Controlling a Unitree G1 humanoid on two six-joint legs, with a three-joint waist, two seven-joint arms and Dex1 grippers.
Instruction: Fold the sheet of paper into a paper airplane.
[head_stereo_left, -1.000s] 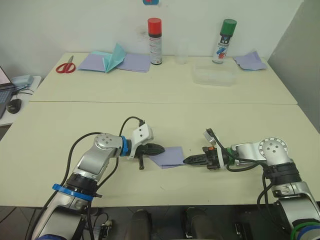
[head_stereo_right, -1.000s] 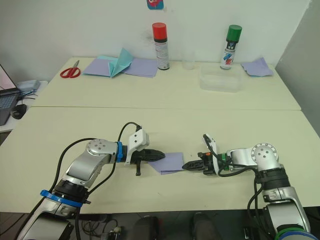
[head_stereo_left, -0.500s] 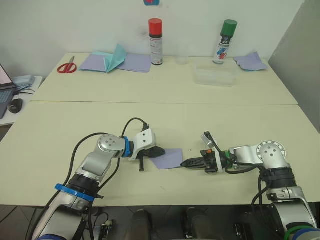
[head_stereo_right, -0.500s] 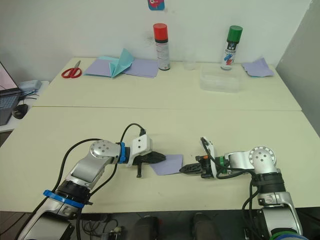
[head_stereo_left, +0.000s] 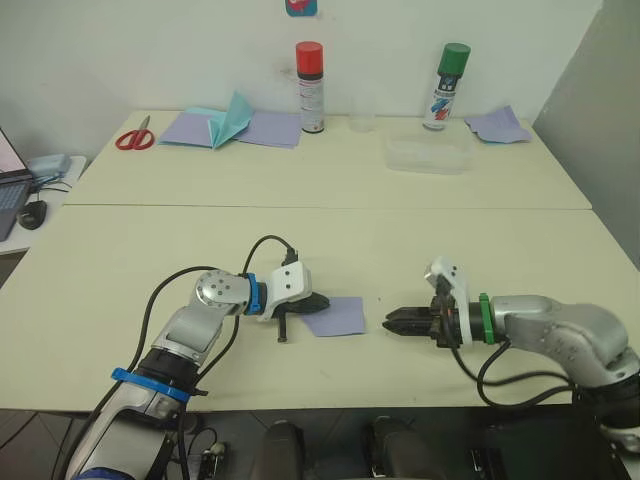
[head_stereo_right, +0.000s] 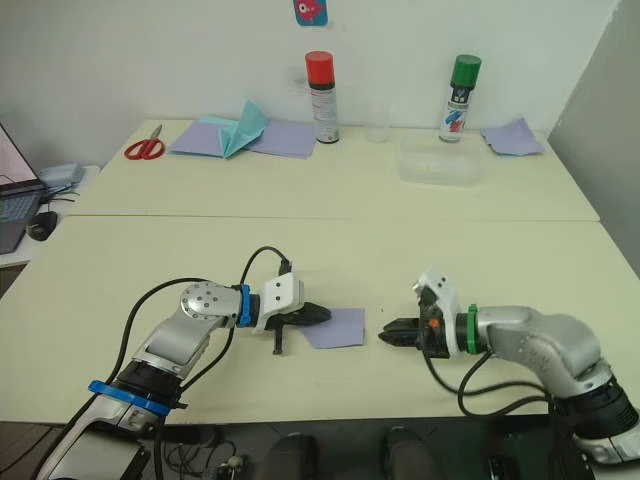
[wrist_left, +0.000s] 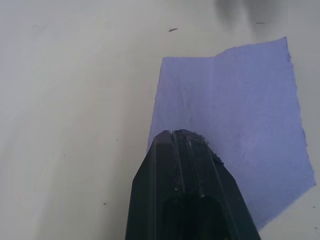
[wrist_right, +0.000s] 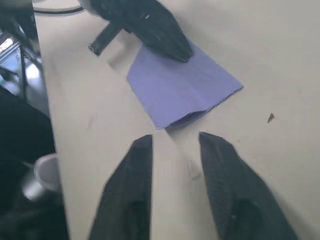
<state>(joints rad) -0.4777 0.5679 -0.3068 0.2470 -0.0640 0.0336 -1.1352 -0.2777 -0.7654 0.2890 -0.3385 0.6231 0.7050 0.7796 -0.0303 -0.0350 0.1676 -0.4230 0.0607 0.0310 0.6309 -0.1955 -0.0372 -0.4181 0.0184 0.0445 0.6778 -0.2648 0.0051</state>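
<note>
Now the right tool (head_stereo_left: 390, 322) has pulled back from the sheet of paper (head_stereo_left: 335, 316): half a sec ago its tips sat right at the sheet's near-right edge, and at present there's a clear strip of bare tabletop (head_stereo_left: 480, 250) between them, w/ the arm swung out to the robot's right. Its fingers (wrist_right: 131, 185) stand a little apart, holding nothing, and the right wrist view shows the gap aimed at the sheet's closest corner. The left tool (head_stereo_left: 312, 301) hasn't budged; its fingers are closed together, tip resting down on the sheet's left edge, pinning it rather than gripping, as far as the left wrist view tells. Sheet lies flat on the front tabletop between the two tools, w/ one faint crease across it and a doubled edge on the side facing the right tool, so prob. one fold is in and pressed. I'd read the retreat as a reset btwn folds: the right side is free to come in again for the next flap while the left keeps the paper from sliding. Still early, no dart shape yet. Further back on the rear tabletop: scissors (head_stereo_left: 131, 133), flat purple sheets w/ a teal folded piece (head_stereo_left: 232, 113), a red-capped can (head_stereo_left: 309, 86), a clear tub (head_stereo_left: 429, 154), a green-capped can (head_stereo_left: 446, 85), and a purple scrap (head_stereo_left: 498, 124) at far right.
</note>
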